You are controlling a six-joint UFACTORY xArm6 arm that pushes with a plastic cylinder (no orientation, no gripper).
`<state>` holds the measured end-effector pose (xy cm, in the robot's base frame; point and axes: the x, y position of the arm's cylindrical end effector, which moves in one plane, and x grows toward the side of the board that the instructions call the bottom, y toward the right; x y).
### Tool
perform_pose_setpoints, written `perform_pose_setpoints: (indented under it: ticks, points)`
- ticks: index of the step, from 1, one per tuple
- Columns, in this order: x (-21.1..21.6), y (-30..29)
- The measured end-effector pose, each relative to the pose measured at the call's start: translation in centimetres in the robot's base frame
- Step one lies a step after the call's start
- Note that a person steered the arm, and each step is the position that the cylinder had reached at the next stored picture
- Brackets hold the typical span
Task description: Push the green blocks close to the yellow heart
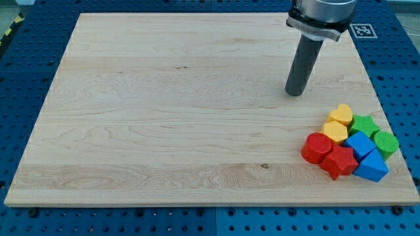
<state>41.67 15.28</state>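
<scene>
The yellow heart (341, 115) lies at the top of a tight cluster of blocks near the board's lower right corner. A green star (363, 124) touches its right side. A green round block (386, 142) sits just below and right of the star. My tip (294, 92) rests on the board up and to the left of the cluster, apart from every block.
The cluster also holds a yellow hexagon-like block (335, 132), a red cylinder (317, 147), a red star (338, 161), a blue cube (360, 144) and a blue triangle (372, 167). The wooden board's right edge (394, 124) runs just beside the green blocks.
</scene>
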Motion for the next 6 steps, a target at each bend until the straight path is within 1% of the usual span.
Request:
perform_pose_setpoints:
  ticks: [1, 2, 3, 4, 5, 6]
  points:
    - [-3.4, 3.4]
    - [-2.2, 8.3]
    - [2.6, 12.3]
    - [8.3, 15.9]
    - [12.0, 19.2]
    - [14.1, 18.8]
